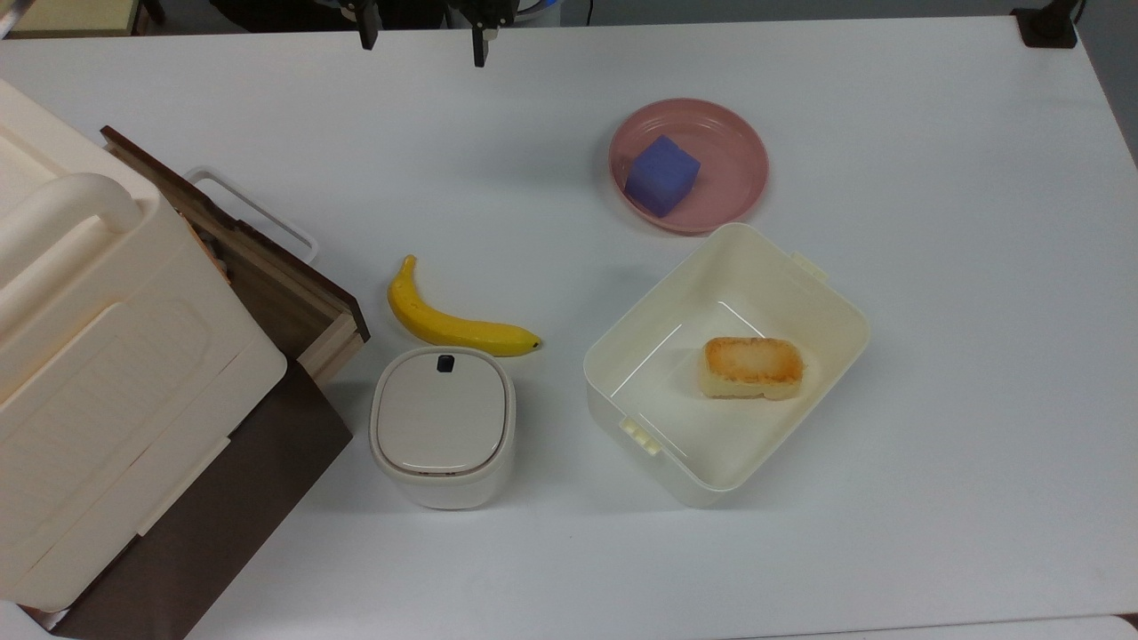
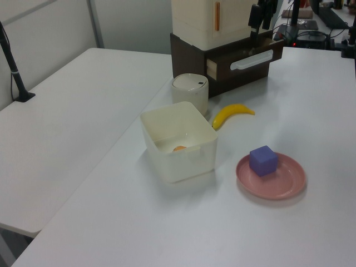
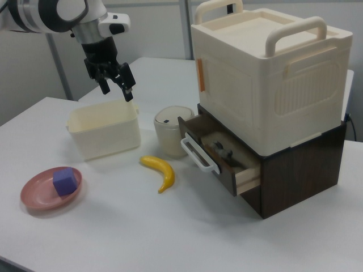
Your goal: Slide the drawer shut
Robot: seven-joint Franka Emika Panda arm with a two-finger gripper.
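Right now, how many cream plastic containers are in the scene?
3. A big handled case sits on the cabinet. A small lidded canister stands by the banana. An open tub holds a bread piece, next to the pink plate. None seems hidden.

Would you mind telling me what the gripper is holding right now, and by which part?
Nothing: the gripper hangs open and empty above the table.

- The arm (image 3: 54, 12) has glossy white rounded shells with black bands at the joints
- Its wrist ends in a white flange
- The gripper (image 3: 117, 81) is black, with two slim fingers (image 3: 129, 89)
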